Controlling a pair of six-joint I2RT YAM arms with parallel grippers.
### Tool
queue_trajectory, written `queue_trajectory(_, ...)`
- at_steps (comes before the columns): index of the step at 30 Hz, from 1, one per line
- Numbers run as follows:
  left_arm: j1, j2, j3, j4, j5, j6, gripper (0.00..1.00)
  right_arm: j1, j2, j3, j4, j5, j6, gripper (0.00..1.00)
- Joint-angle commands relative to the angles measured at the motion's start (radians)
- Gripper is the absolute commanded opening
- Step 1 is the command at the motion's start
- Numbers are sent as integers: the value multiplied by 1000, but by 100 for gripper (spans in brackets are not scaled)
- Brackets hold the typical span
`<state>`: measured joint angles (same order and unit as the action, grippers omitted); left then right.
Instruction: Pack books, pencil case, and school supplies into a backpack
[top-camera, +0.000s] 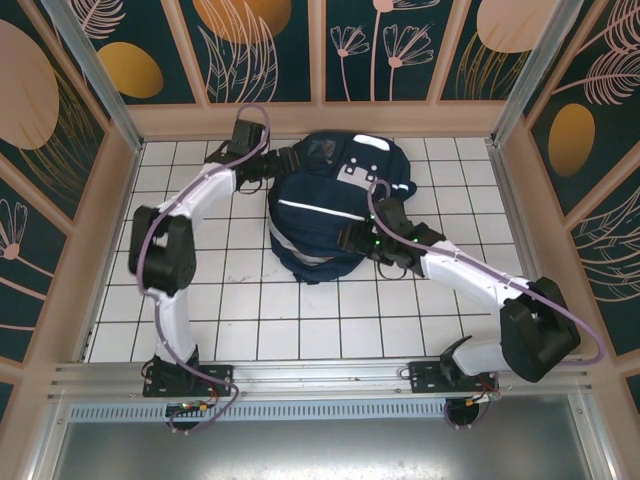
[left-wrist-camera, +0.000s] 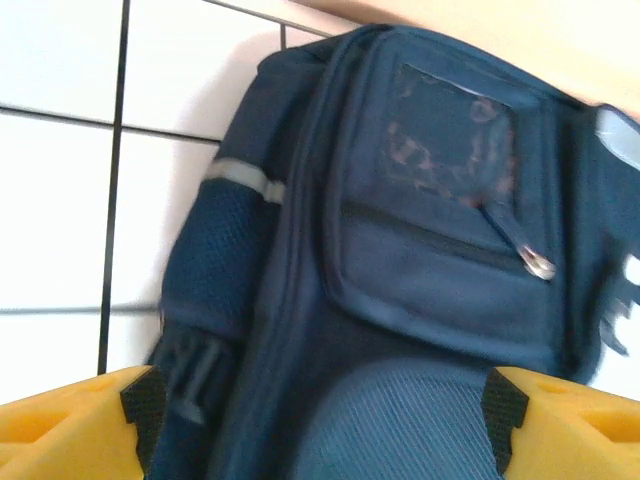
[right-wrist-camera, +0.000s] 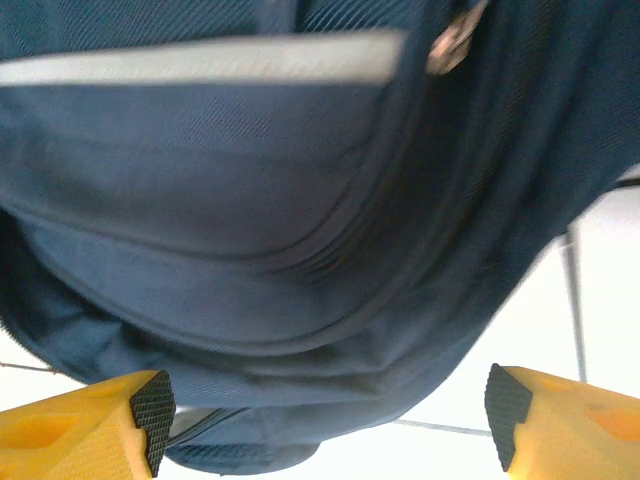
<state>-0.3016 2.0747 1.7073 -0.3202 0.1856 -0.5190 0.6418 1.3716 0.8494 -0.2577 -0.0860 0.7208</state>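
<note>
Top external view, left to right: the left gripper (top-camera: 263, 168) sits at the far-left shoulder of the backpack (top-camera: 320, 215), which lies bulging on the white tiled table (top-camera: 230, 300). The right gripper (top-camera: 362, 240) is at the bag's near-right flank.

In the left wrist view the left gripper (left-wrist-camera: 320, 405) is open. Its yellow fingers (left-wrist-camera: 70, 420) stand wide apart, and the bag's mesh panel runs between and ahead of them, with nothing pinched. Ahead of the fingertips is a front pocket with a zip pull (left-wrist-camera: 541, 266), just toward the right finger. A grey reflective stripe (left-wrist-camera: 245, 178) lies ahead of the left finger.

In the right wrist view the right gripper (right-wrist-camera: 325, 405) is likewise unclenched. The dark pads (right-wrist-camera: 152, 405) are clear of the cloth, and the bag's navy body hangs ahead of and above them.

No book or packet lies loose near either set of fingers, so the contents are probably inside, and the step in hand looks like taking hold of the bag. To do it well, bring each wrist straight in along its finger line with the jaws kept spread, then close them on the cloth. On the left, watch the strap webbing by the left finger and that zip pull. On the right, avoid dragging the fabric fold ahead of the pads, which could tip the bag.
</note>
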Motion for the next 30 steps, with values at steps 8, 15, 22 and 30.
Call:
queue_trajectory(8, 25, 255, 142, -77, 183, 71, 52, 13, 174, 8, 76, 29, 112, 81)
queue_trajectory(15, 23, 53, -286, 181, 222, -56, 2, -131, 198, 12, 20, 67, 37, 73)
queue_trajectory(22, -64, -229, -676, 394, 183, -291, 0, -306, 281, 93, -19, 84, -151, 73)
queue_trajectory(30, -314, -347, -802, 548, 64, -626, 0, -483, 426, 325, -72, 97, -305, 72)
